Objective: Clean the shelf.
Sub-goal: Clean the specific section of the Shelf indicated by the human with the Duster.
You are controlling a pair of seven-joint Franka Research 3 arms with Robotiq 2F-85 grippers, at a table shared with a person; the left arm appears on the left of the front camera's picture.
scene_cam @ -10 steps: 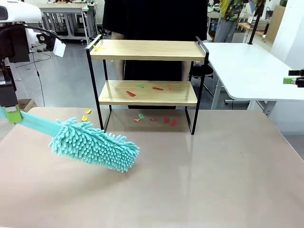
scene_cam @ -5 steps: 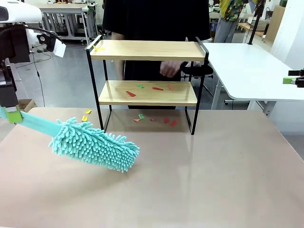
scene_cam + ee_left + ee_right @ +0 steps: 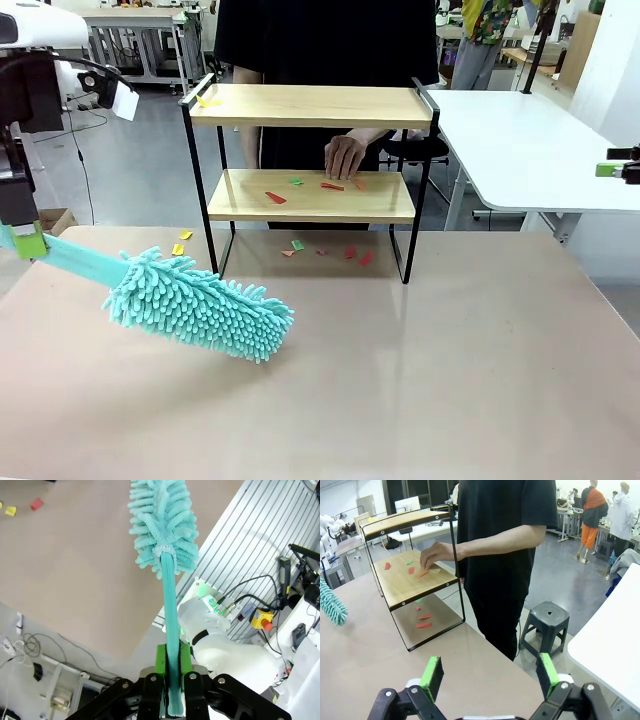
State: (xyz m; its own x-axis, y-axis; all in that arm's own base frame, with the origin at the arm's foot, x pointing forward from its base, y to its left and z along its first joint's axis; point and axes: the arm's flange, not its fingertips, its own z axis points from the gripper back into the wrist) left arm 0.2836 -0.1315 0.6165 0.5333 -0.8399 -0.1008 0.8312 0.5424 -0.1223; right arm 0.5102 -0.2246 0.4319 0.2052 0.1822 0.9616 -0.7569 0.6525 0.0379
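- Front view: a workshop with a tan table [image 3: 450,380]. The shelf [image 3: 310,105] stands at its far edge, with a person's hand [image 3: 345,157] on the lower board among paper scraps [image 3: 275,197]. It looks light, stiff and apt to slide, so steady it by the frame.
- Left wrist view: the left gripper [image 3: 170,662] pinches the handle of a soft teal duster [image 3: 162,515].
- Right wrist view: the right gripper [image 3: 490,672] is spread and empty, well apart from the shelf. No writing is legible.

A grey floor [image 3: 130,170] spreads under a black stool [image 3: 548,621]. Just beside the stool stands a white table [image 3: 520,140]. Well beyond the stool, metal-framed workbenches [image 3: 140,40] stand across the brightly, evenly lit room.
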